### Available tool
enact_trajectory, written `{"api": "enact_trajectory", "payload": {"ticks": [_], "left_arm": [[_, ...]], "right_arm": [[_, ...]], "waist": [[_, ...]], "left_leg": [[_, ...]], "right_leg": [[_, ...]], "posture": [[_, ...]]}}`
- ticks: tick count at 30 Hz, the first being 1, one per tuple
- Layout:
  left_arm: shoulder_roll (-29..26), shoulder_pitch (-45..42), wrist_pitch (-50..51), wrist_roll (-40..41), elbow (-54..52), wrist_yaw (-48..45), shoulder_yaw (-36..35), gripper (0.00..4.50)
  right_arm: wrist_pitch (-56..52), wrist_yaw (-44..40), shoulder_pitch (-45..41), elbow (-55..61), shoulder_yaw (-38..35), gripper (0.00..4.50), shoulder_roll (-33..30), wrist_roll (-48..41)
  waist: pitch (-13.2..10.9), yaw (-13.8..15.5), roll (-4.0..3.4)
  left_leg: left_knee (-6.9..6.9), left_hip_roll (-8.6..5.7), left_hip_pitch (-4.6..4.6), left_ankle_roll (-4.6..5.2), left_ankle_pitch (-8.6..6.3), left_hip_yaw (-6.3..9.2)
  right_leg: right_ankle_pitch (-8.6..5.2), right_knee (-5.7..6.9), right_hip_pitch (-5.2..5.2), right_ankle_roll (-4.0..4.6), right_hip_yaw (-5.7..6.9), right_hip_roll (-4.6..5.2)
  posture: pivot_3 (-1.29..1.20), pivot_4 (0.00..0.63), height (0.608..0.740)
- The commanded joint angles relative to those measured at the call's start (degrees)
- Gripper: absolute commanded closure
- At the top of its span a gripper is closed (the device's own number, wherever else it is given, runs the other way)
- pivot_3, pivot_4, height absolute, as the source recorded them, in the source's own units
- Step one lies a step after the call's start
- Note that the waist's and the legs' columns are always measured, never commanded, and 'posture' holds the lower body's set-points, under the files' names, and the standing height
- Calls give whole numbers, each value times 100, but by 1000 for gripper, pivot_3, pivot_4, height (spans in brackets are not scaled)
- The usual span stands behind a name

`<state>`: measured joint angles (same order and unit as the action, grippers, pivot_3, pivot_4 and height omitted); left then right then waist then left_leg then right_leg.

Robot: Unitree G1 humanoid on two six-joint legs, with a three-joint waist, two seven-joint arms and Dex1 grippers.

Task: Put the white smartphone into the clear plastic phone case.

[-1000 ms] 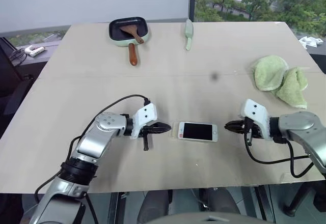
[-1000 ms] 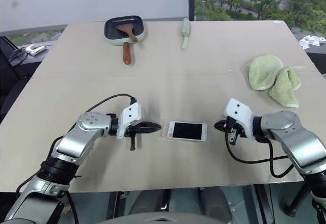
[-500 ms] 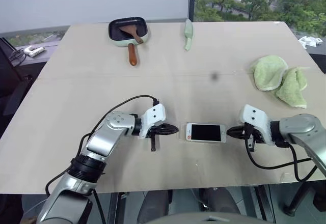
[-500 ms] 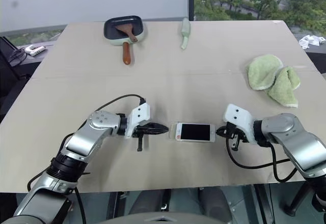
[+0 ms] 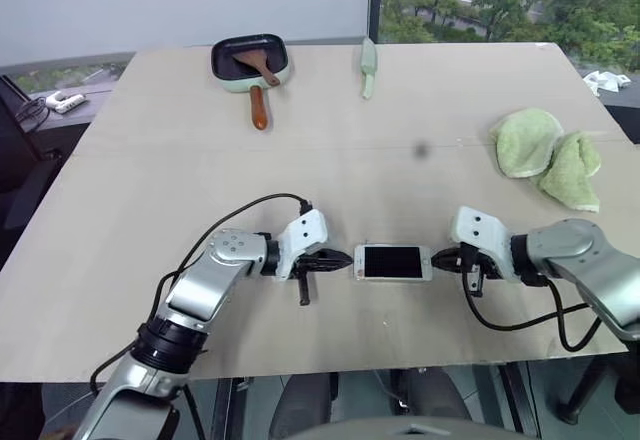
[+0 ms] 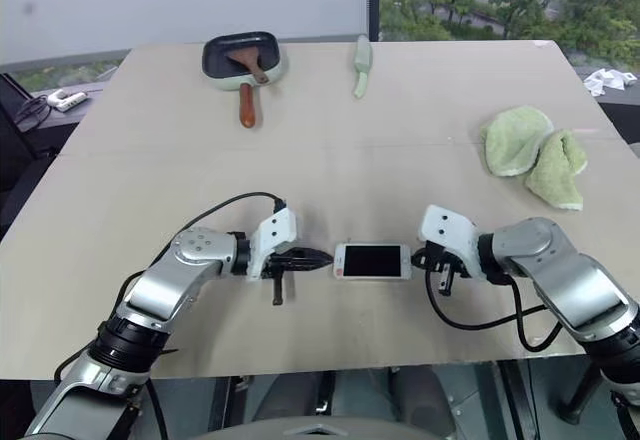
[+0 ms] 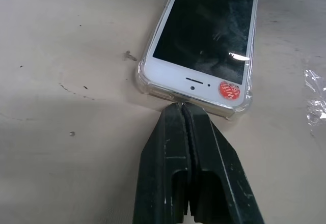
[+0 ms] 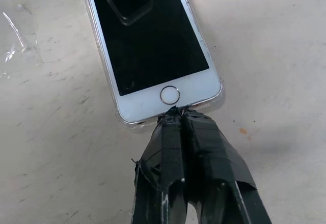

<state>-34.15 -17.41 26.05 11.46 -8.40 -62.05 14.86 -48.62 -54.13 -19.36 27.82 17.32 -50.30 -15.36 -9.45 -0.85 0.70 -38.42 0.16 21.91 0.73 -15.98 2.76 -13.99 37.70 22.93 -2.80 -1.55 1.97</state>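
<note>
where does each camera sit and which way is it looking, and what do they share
Left and right eye views: on the head, looking forward and down over the table; both arms show, with the left gripper and right gripper at the phone.
Left wrist view: on the left wrist, looking along its shut fingers at the phone's earpiece end.
Right wrist view: on the right wrist, looking along its shut fingers at the home-button end.
Shared: the phone, seated in the case, shows in all.

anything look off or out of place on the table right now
Nothing looks damaged or spilled. The white smartphone lies flat, screen up, inside the clear plastic phone case; its rim shows around the phone's edges. The shut left gripper and right gripper meet its two short ends.
</note>
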Motion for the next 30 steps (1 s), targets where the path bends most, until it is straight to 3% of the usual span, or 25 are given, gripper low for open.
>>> {"api": "enact_trajectory", "payload": {"ticks": [1, 18, 30], "left_arm": [[150, 36, 1, 171, -374, 31, 93, 4500], [388, 4, -322, -140, -50, 412, -19, 4500], [566, -228, -697, -396, 374, 709, -324, 4500]], "right_arm": [[0, 5, -72, 302, 366, 4429, 314, -73], [374, 449, -243, -353, 247, 4429, 1299, 496], [539, 423, -123, -532, -13, 4429, 1178, 711]], "waist": [[2, -7, 3], [13, -129, 15], [14, -35, 16]], "left_leg": [[0, 1, -2, 0, 0, 0], [-7, 10, -38, -1, 3, -7], [-13, 5, -35, -2, 4, 0]], "right_leg": [[0, 0, -1, 0, 0, -1], [1, 6, -30, 0, -9, -9], [2, 6, -34, 2, -4, -6]], "posture": [[0, 150, 740], [0, 150, 740], [0, 150, 740]]}}
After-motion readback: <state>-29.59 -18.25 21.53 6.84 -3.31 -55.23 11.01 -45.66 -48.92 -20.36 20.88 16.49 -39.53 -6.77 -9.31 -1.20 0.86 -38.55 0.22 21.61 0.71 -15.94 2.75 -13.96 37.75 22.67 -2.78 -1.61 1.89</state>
